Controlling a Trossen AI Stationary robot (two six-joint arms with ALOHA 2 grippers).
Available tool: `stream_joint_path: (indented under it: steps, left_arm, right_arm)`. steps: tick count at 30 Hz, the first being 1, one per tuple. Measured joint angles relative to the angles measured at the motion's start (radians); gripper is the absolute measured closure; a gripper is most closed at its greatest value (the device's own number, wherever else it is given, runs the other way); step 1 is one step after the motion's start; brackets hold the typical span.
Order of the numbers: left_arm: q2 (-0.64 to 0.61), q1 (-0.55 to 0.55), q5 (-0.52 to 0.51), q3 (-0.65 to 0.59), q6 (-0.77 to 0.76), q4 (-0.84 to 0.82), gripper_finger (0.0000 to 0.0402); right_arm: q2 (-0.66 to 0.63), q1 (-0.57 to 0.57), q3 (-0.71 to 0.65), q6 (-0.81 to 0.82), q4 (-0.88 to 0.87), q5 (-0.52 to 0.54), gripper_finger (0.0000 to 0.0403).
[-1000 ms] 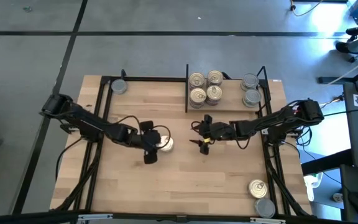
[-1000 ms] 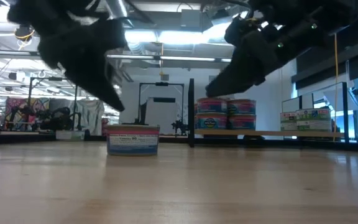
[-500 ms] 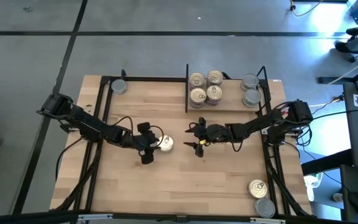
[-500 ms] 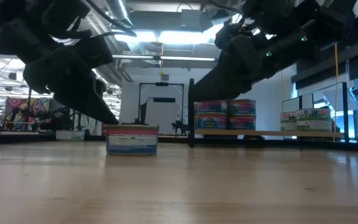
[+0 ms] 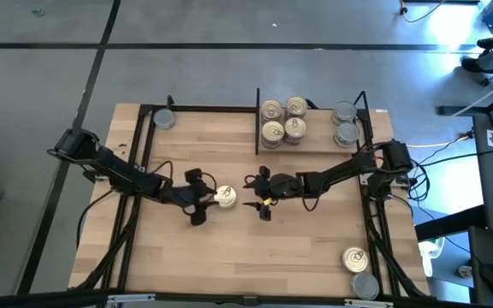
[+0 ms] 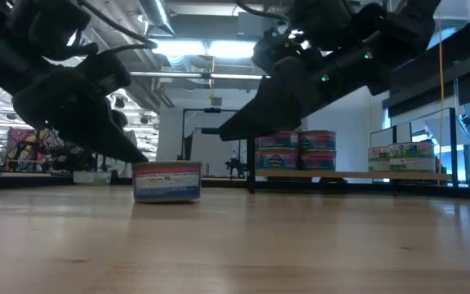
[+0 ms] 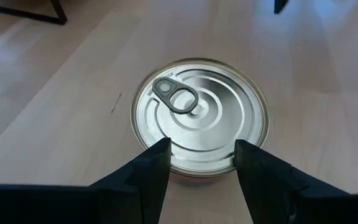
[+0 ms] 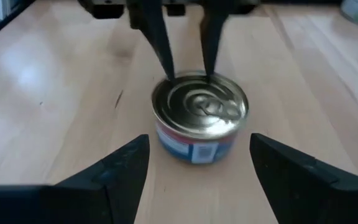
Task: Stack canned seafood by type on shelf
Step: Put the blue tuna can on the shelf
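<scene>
A low tin of canned seafood with a pale pull-tab lid stands on its base on the tabletop, mid-table. My left gripper is open at its left side, fingertips at the lid's rim. My right gripper hovers open just right of the tin, above tin height, touching nothing. The shelf at the far right holds several gold-lidded tins beside the black divider and two grey-lidded ones. My left gripper slants down from the table's left, its two fingertips over the lid's rim on the tin's left side, set closer together than the tin is wide. Whether they touch the rim I cannot tell. The tin stands upright on the table.
A grey-lidded tin sits at the far left corner inside the black frame. A gold-lidded tin and a grey one lie at the near right corner. Bare wood stretches along the near side.
My left gripper has sunk and drawn back a little toward the table's left edge, from over the tin to its left rim, tipping up toward level. My right gripper has come down and moved toward the table's left, closing on the tin from the right.
</scene>
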Motion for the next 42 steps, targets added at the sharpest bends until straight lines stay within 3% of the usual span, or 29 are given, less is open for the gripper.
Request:
stream_joint_path:
  steps: [8, 16, 28, 34, 42]
  left_arm:
    - [0.009, -0.005, 0.024, -0.056, -0.017, 0.046, 0.0225]
    - [0.011, -0.005, 0.014, -0.076, -0.049, 0.046, 0.0226]
    - [-0.011, -0.011, 0.007, -0.076, -0.073, 0.067, 0.0226]
    - [-0.011, -0.013, 0.008, -0.073, -0.118, 0.076, 0.0226]
    - [-0.012, -0.012, 0.015, -0.002, -0.067, 0.081, 0.0223]
  right_arm:
    - [0.068, 0.034, 0.132, -0.242, -0.119, -0.029, 0.0125]
    - [0.124, 0.057, 0.251, -0.433, -0.232, 0.077, 0.0125]
    - [0.131, 0.043, 0.263, -0.294, -0.259, 0.044, 0.0125]
    - [0.117, 0.038, 0.263, -0.192, -0.364, 0.096, 0.0125]
    - [0.006, 0.03, 0.263, -0.123, -0.531, 0.076, 0.0125]
